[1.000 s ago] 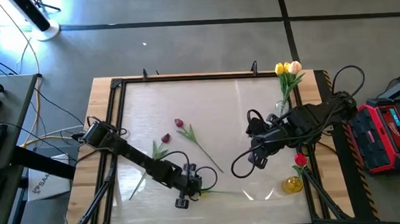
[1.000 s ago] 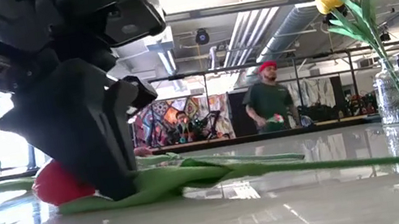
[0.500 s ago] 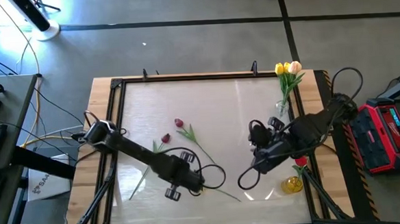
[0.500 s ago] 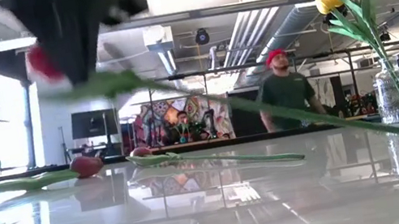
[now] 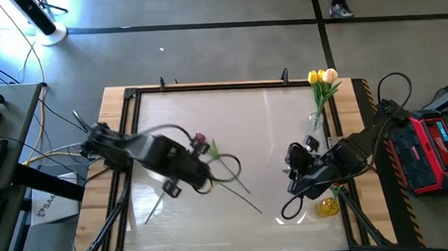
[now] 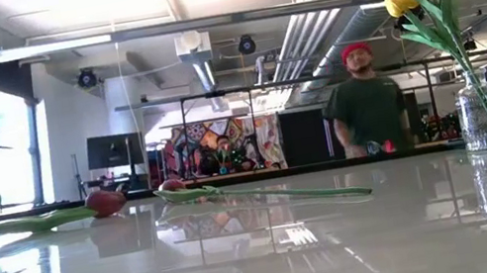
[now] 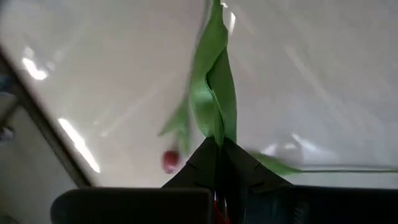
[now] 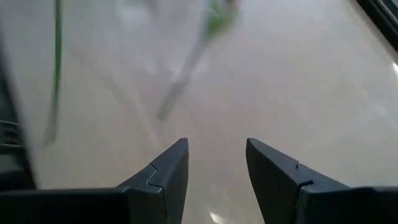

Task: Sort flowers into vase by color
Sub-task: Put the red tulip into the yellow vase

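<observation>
Two yellow and peach flowers [image 5: 323, 76] already stand in the clear vase [image 5: 317, 121] at the table's [image 5: 246, 116] far right corner, two tulips [image 6: 106, 202] lie left of centre, the left gripper [image 7: 219, 163] pinches a tulip stem [image 7: 214, 93] aloft, and the right gripper [image 8: 216, 165] waits open near the right edge.
</observation>
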### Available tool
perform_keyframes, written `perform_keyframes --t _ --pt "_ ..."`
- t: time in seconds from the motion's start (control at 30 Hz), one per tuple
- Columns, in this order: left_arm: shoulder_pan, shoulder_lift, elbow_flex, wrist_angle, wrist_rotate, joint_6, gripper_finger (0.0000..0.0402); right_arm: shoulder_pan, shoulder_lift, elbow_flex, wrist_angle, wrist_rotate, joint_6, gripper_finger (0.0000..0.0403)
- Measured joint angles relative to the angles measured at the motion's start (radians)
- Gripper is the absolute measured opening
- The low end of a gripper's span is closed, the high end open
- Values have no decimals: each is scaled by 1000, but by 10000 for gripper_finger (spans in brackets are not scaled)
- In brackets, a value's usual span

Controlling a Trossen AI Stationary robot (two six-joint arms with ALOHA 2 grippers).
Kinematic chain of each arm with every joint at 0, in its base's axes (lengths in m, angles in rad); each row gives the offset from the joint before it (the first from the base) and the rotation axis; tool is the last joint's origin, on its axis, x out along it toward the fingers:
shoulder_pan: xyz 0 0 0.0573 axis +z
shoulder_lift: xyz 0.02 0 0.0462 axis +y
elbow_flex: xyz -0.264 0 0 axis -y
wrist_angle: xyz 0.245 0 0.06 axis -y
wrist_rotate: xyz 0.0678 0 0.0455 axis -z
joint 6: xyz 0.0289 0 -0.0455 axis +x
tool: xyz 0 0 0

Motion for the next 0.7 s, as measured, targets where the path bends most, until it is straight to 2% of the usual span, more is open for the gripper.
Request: perform_keyframes --t 0.17,0.27,0.37,0.43,0.57,0.7 --pt "32 -70 28 -1 -55 101 0 -64 -70 -149 399 -1 -229 149" --pt "52 -82 32 0 -85 128 0 -151 -79 -233 641 -84 -344 149" --pt "65 -81 30 1 -86 128 0 -233 -71 -300 797 -191 -429 149" --pt "65 -78 27 0 -85 128 0 -275 -67 -330 824 -199 -456 149" --pt "63 -71 26 1 -108 164 0 -334 -70 -342 772 -147 -458 149" --pt "54 -72 41 1 -216 226 0 -349 -83 -323 773 -148 -475 149"
